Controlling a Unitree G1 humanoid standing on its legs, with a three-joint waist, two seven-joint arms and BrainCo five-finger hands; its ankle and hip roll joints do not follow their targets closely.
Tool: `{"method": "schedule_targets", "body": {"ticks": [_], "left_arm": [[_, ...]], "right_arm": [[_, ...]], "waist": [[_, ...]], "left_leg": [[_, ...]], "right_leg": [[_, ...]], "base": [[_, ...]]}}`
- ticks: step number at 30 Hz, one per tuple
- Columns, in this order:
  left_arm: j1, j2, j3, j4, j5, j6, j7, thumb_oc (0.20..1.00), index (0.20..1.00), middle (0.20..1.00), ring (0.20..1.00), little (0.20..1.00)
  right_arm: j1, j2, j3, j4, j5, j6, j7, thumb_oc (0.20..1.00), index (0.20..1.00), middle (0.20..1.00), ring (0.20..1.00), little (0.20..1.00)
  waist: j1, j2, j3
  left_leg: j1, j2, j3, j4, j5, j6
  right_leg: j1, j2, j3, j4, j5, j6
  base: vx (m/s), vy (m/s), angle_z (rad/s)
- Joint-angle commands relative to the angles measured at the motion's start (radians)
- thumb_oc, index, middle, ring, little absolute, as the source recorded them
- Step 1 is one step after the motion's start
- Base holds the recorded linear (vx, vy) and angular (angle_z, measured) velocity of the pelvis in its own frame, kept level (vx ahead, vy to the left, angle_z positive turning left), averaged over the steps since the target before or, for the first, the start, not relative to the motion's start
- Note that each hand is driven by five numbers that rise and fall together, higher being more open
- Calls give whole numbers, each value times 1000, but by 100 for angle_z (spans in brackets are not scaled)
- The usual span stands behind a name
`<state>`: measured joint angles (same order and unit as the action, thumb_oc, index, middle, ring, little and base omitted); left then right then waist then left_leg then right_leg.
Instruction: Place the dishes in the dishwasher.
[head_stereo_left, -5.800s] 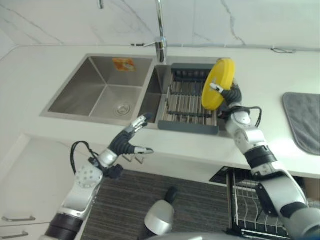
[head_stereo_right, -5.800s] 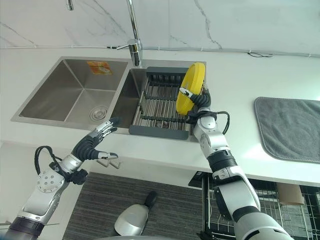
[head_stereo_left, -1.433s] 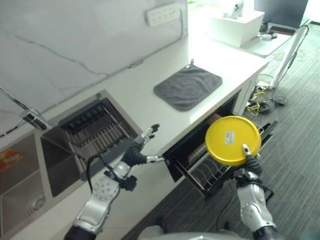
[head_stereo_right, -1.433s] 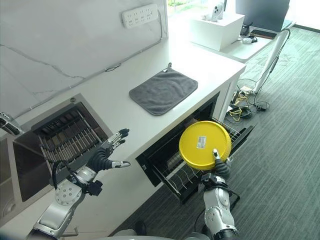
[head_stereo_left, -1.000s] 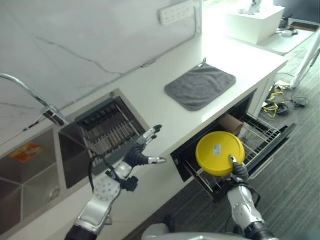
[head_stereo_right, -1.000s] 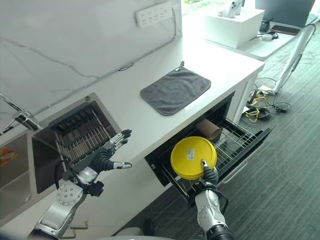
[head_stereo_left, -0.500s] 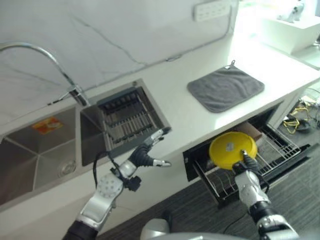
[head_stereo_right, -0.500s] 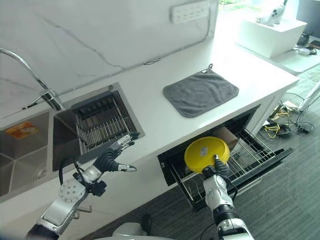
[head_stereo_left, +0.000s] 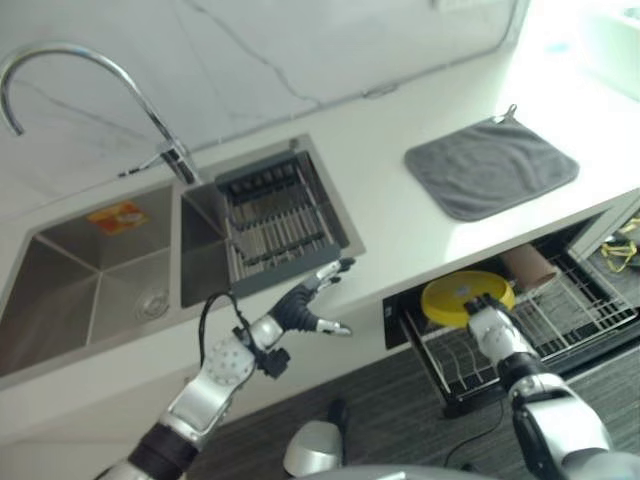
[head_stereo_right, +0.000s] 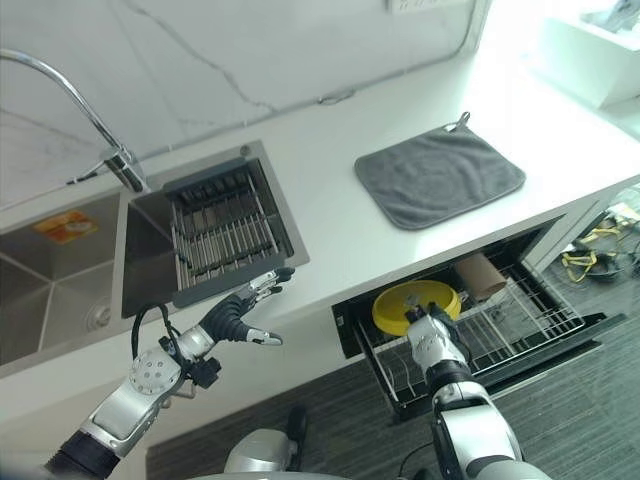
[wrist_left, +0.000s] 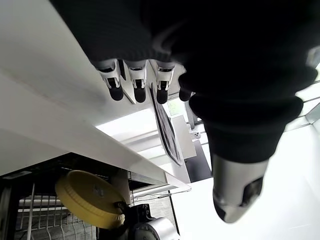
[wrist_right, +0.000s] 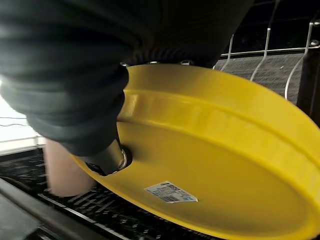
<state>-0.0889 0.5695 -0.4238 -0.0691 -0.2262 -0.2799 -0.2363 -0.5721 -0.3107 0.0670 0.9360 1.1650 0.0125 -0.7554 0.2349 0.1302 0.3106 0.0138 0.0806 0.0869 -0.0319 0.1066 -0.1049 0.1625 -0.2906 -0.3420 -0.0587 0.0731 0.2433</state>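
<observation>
We look down on a white counter (head_stereo_right: 330, 215) running from 9 o'clock to 3 o'clock across the scene. Set into it at 10 o'clock is a steel double sink (head_stereo_left: 90, 270), its right basin carrying a dark draining rack (head_stereo_right: 222, 232), with a curved tap (head_stereo_left: 100, 75) above at 11 o'clock. A grey mat (head_stereo_right: 440, 175) lies on the counter at 2 o'clock.

Below the counter edge, at 4 o'clock, the dishwasher's wire basket (head_stereo_right: 510, 325) is pulled out, so that dishes can be lowered in from above. A brown cylinder (head_stereo_right: 480, 275) stands at the basket's back.

The yellow plate (head_stereo_right: 415, 300), the task's thing, sits low over the inner end of the basket, at 5 o'clock, tilted with its underside and label toward the wrist camera. The right hand (head_stereo_right: 428, 335) grips it: the thumb presses the underside while the rim passes under the dark cover. We judge the tilt suits sliding the plate edgewise between the wires; whether it touches them yet we cannot tell.

The left hand (head_stereo_left: 305, 310) hangs in front of the counter edge at 7 o'clock, fingers (wrist_left: 136, 82) straight and spread, holding nothing, probably kept clear of the working arm.
</observation>
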Motion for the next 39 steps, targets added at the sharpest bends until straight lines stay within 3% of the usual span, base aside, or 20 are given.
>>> {"method": "schedule_targets", "body": {"ticks": [1, 5, 8, 9, 10, 11, 12, 13, 15, 17, 20, 21, 25, 29, 31, 32, 35, 36, 39], "left_arm": [[-69, 23, 6, -14, -55, -41, 31, 1000, 1000, 1000, 1000, 1000], [-133, 32, -11, -7, -63, -49, 49, 1000, 1000, 1000, 1000, 1000], [-183, 47, -19, 10, -74, -82, 60, 1000, 1000, 1000, 1000, 1000], [-194, 50, -19, 12, -76, -89, 62, 1000, 1000, 1000, 1000, 1000], [-218, 61, -19, 14, -88, -99, 64, 1000, 1000, 1000, 1000, 1000], [-226, 68, -18, 15, -92, -106, 62, 1000, 1000, 1000, 1000, 1000], [-230, 71, -19, 16, -95, -112, 64, 1000, 1000, 1000, 1000, 1000], [-234, 89, -15, 6, -101, -126, 67, 1000, 1000, 1000, 1000, 1000], [-241, 91, -19, 5, -96, -127, 74, 1000, 1000, 1000, 1000, 1000], [-259, 103, -33, 3, -95, -134, 98, 1000, 1000, 1000, 1000, 1000], [-264, 106, -37, 2, -91, -136, 106, 1000, 1000, 1000, 1000, 1000], [-268, 108, -39, 8, -89, -142, 108, 1000, 1000, 1000, 1000, 1000], [-277, 133, -40, 20, -94, -156, 98, 1000, 1000, 1000, 1000, 1000], [-295, 174, -47, 40, -101, -177, 87, 1000, 1000, 1000, 1000, 1000], [-296, 205, -45, 44, -108, -187, 76, 1000, 1000, 1000, 1000, 1000], [-297, 232, -37, 45, -114, -193, 57, 1000, 1000, 1000, 1000, 1000], [-296, 241, -36, 46, -118, -198, 53, 1000, 1000, 1000, 1000, 1000], [-295, 237, -21, 44, -115, -193, 34, 1000, 1000, 1000, 1000, 1000], [-297, 241, -14, 44, -119, -192, 30, 1000, 1000, 1000, 1000, 1000]], "right_arm": [[-128, -3, 11, -3, 59, -38, 15, 200, 200, 200, 200, 200], [-191, -24, 22, 58, 3, -17, 33, 200, 200, 200, 200, 200], [-254, -88, 64, 139, -280, 11, 90, 200, 200, 200, 200, 200], [-268, -104, 75, 159, -353, -5, 105, 200, 200, 200, 200, 200], [-303, -143, 114, 192, -572, -34, 124, 200, 200, 200, 200, 200], [-316, -159, 134, 199, -673, -47, 131, 200, 200, 200, 200, 200], [-327, -173, 151, 204, -716, -53, 128, 200, 200, 200, 200, 200], [-344, -227, 207, 189, -901, -74, 89, 200, 200, 200, 200, 200], [-358, -246, 222, 186, -981, -66, 62, 200, 200, 200, 200, 200], [-395, -299, 288, 164, -1162, -37, -2, 200, 200, 200, 200, 200], [-413, -324, 333, 145, -1279, -15, 1, 200, 200, 200, 200, 200], [-421, -344, 377, 129, -1394, -3, 21, 200, 200, 200, 200, 200], [-435, -391, 517, 104, -1606, -32, 128, 200, 200, 200, 200, 200], [-450, -441, 670, 87, -1694, -108, 212, 200, 200, 200, 200, 200], [-453, -476, 702, 91, -1685, -148, 224, 200, 200, 200, 200, 200], [-455, -513, 708, 96, -1597, -199, 219, 200, 200, 200, 200, 200], [-456, -520, 691, 99, -1522, -227, 222, 200, 200, 200, 200, 200], [-438, -523, 612, 112, -1492, -321, 234, 200, 200, 200, 200, 200], [-426, -534, 601, 105, -1521, -375, 238, 200, 200, 200, 200, 200]], "waist": [[36, -22, 10], [47, -20, 42], [58, -18, 80], [61, -17, 89], [66, -15, 104], [67, -14, 110], [68, -15, 114], [67, -19, 129], [66, -21, 133], [59, -24, 144], [56, -28, 148], [53, -34, 150], [56, -54, 150], [66, -87, 152], [73, -102, 158], [79, -118, 163], [79, -122, 165], [76, -127, 166], [73, -130, 166]], "left_leg": [[-33, -6, -106, 106, -147, 14], [-80, -10, -115, 114, -141, 16], [-117, -19, -126, 119, -136, 18], [-127, -19, -127, 120, -135, 18], [-150, -23, -129, 124, -132, 19], [-161, -25, -129, 125, -131, 20], [-167, -27, -129, 125, -130, 20], [-188, -29, -125, 131, -131, 25], [-194, -28, -119, 131, -133, 26], [-208, -28, -110, 134, -135, 29], [-214, -28, -104, 135, -137, 29], [-215, -28, -100, 135, -139, 29], [-216, -21, -93, 135, -145, 25], [-231, -14, -97, 139, -143, 24], [-232, -6, -98, 142, -148, 21], [-237, -2, -101, 141, -148, 19], [-238, -1, -101, 140, -148, 19], [-239, -1, -96, 136, -151, 18], [-240, -1, -95, 137, -153, 18]], "right_leg": [[-88, -41, -6, 162, -84, -29], [-133, -46, -5, 180, -86, -26], [-163, -42, -5, 187, -86, -25], [-173, -42, -6, 190, -86, -24], [-198, -43, -5, 199, -85, -23], [-210, -42, -4, 203, -85, -23], [-217, -41, -3, 204, -84, -23], [-246, -39, 1, 213, -80, -19], [-259, -39, 3, 217, -78, -17], [-283, -36, 12, 224, -75, -14], [-293, -36, 15, 225, -74, -13], [-297, -35, 17, 224, -73, -10], [-297, -34, 12, 222, -73, -5], [-303, -29, -3, 215, -65, 2], [-302, -21, -8, 216, -66, 5], [-304, -15, -13, 213, -63, 8], [-305, -13, -14, 211, -62, 9], [-306, -10, -11, 207, -61, 11], [-308, -7, -8, 205, -62, 12]], "base": [[-56, -23, 8], [-139, -24, 8], [-177, -33, 10], [-203, -22, 18], [-221, -23, 18], [-205, -19, 9], [-221, -34, 5], [-203, -37, 4], [-146, -27, -6], [-152, -11, -5], [-89, -3, -2], [-70, -21, -3], [-48, -58, 0], [-43, -137, 0], [-40, -179, 1], [-56, -184, 0], [-29, -69, 7], [-41, -62, 10], [-13, -18, 1]]}}
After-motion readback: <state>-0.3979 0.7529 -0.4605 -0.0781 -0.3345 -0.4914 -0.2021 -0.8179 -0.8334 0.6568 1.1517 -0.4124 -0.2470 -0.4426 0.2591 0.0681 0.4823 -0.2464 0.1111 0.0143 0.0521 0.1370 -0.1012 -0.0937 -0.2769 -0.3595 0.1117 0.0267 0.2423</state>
